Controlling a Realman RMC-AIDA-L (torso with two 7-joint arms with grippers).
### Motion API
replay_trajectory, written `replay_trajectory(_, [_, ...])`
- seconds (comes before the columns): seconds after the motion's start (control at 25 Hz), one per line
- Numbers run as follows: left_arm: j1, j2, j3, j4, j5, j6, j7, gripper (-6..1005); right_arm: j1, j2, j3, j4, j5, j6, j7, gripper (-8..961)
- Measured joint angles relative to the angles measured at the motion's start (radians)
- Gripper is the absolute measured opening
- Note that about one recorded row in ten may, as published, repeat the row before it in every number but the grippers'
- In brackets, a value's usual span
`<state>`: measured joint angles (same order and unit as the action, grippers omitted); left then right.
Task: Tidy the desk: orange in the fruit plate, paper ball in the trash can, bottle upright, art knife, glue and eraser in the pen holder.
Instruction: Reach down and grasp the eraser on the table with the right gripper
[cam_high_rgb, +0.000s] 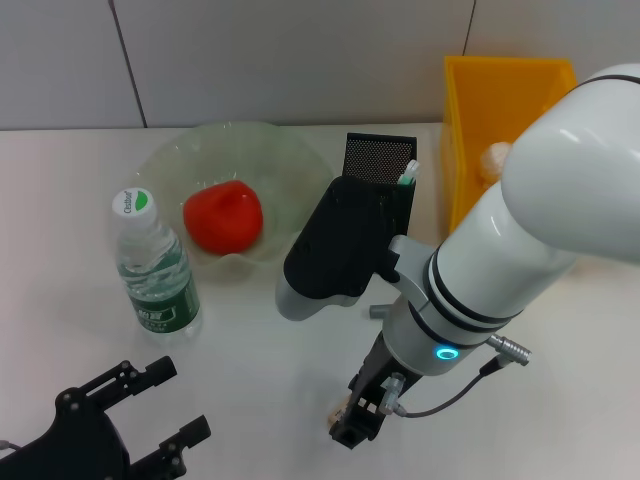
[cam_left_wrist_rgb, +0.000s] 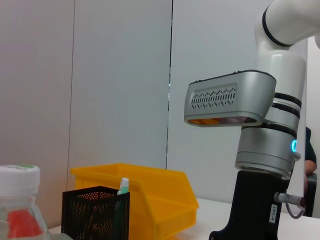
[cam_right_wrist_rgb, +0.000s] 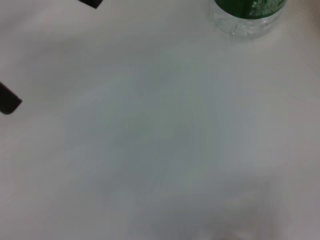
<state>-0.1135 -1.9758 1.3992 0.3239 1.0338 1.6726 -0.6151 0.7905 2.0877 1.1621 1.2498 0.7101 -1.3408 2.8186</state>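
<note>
Three containers stand toward the far edge of the bench. One clear fruit plate sits left of the middle and holds one orange, which looks red-orange and lies in the near part of the dish. One black mesh pen holder stands just beside the plate on its right, partly hidden by the right arm's wrist housing; one white, green-tipped stick, possibly the glue, leans out of its right side. Whatever else is inside cannot be made out. One yellow bin, serving as the trash can, stands at the far right corner, and a pale crumpled lump, likely the paper ball, shows inside it at the arm's edge.

One bottle with a white cap and green label stands upright on the bench near the left edge, just in front of the plate's left side.

Two claws are in view. Right claw reaches down to the bench close to the near edge, around the middle, with something small and pale at its tip; whether it is clenched or released cannot be told. Left claw rests at the near left corner, fingers spread and holding nothing.
</note>
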Motion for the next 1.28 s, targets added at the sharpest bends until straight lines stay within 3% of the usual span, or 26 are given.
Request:
replay_trajectory(0.12, [0.0, 0.0, 0.0, 0.0, 0.0, 0.0, 0.0, 668, 0.004, 0.0, -0.003, -0.005, -0.001, 0.001, -0.001, 641])
replay_trajectory(0.36, [-0.004, 0.0, 0.0, 0.0, 0.0, 0.001, 0.0, 668, 0.015, 0.0, -0.013, -0.025, 0.0, 0.012, -0.006, 445])
replay_trajectory(1.28, [-0.008, -0.003, 0.001, 0.0, 0.0, 0.003, 0.0, 668, 0.021, 0.0, -0.039, -0.051, -0.006, 0.048, -0.034, 441])
